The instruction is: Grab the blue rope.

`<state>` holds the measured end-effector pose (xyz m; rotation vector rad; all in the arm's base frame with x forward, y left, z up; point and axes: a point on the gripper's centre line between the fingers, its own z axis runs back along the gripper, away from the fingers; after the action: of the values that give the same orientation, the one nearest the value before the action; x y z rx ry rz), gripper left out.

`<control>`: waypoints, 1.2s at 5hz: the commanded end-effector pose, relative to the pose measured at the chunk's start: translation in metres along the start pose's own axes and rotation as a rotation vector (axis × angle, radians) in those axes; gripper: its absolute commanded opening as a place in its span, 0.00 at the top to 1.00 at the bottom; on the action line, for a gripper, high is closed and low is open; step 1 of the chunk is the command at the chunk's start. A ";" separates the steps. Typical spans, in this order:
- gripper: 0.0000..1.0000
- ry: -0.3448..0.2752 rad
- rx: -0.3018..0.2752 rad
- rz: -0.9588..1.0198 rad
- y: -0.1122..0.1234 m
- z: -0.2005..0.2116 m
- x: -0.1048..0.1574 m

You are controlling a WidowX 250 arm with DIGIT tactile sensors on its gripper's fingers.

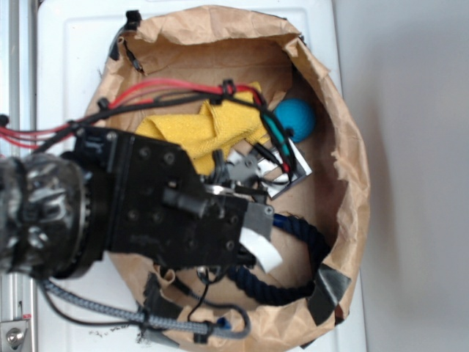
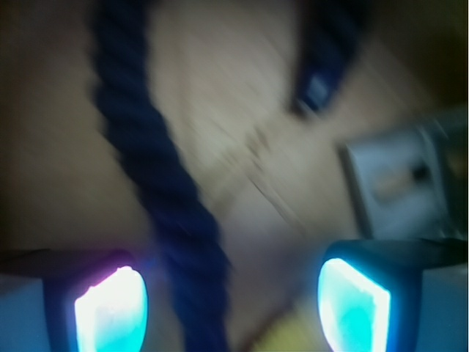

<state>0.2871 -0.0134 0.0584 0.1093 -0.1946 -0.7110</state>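
The blue rope [image 1: 314, 246] is a thick dark navy twist, curved along the lower right inside of a brown paper bag [image 1: 350, 158]. My gripper [image 1: 264, 238] hangs over the rope's near part, with its fingers spread. In the blurred wrist view the rope [image 2: 146, 161] runs from the top left down between the two glowing pads [image 2: 110, 312], closer to the left one. One glossy rope end [image 2: 319, 88] lies at the top right. The gripper [image 2: 231, 308] is open, with the rope passing between the jaws and not pinched.
A yellow cloth [image 1: 209, 125] and a teal-blue ball [image 1: 294, 119] lie at the bag's far side. A shiny metal piece [image 1: 282, 169] sits between them and the rope, and also shows in the wrist view [image 2: 403, 183]. Red and black cables [image 1: 168, 88] and a grey braided cable [image 1: 110, 312] trail from the arm.
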 end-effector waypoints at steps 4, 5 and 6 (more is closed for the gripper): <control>0.00 0.067 -0.025 -0.004 -0.017 -0.034 0.037; 1.00 0.085 0.028 0.025 -0.016 -0.039 0.029; 1.00 0.062 0.036 0.062 -0.005 -0.034 0.013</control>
<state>0.3000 -0.0213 0.0256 0.1461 -0.1343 -0.6351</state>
